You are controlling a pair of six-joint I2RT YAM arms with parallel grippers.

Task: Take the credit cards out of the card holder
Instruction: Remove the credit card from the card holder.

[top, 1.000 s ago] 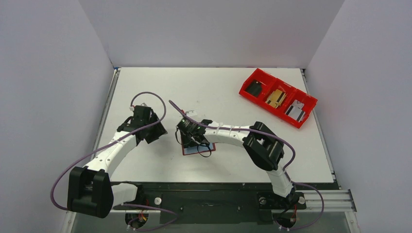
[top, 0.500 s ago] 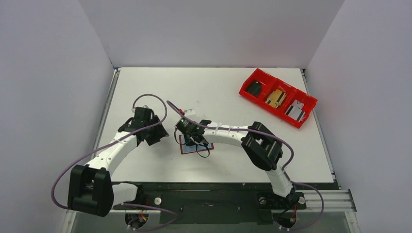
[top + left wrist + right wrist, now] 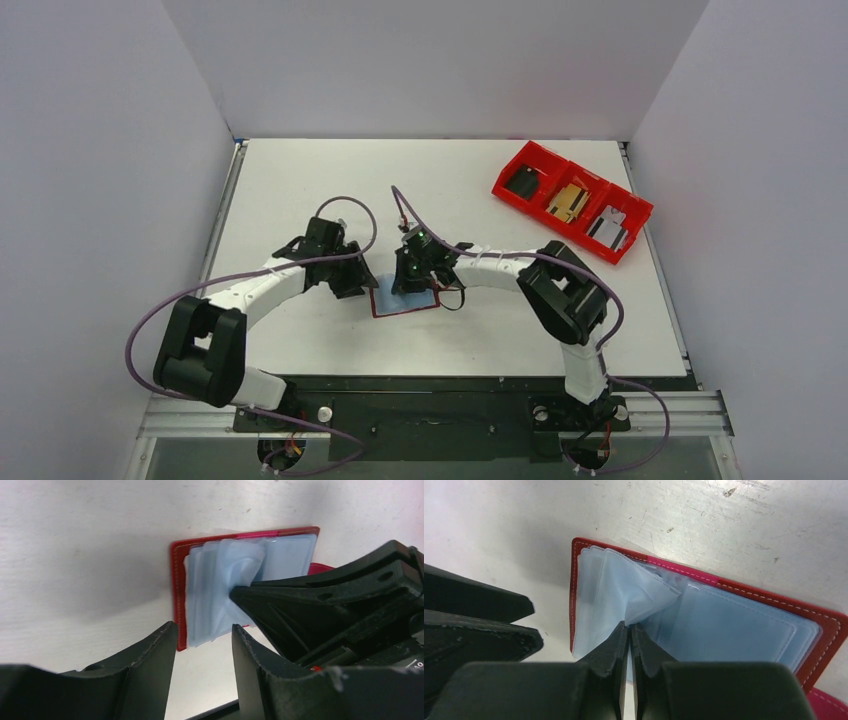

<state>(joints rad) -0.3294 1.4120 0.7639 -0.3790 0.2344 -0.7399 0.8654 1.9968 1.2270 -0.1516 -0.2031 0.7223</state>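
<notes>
A bright red bin (image 3: 600,248) with three compartments stands at the far right of the white table (image 3: 440,175). Inside lie a black item (image 3: 521,184), a yellowish item (image 3: 567,203) and a grey item (image 3: 607,226).

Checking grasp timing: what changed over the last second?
Right claw closed, pinching a pale blue sleeve in the open card holder. Left claw swung right, open, to the holder's side. The holder still lies open; red bin unchanged.
</notes>
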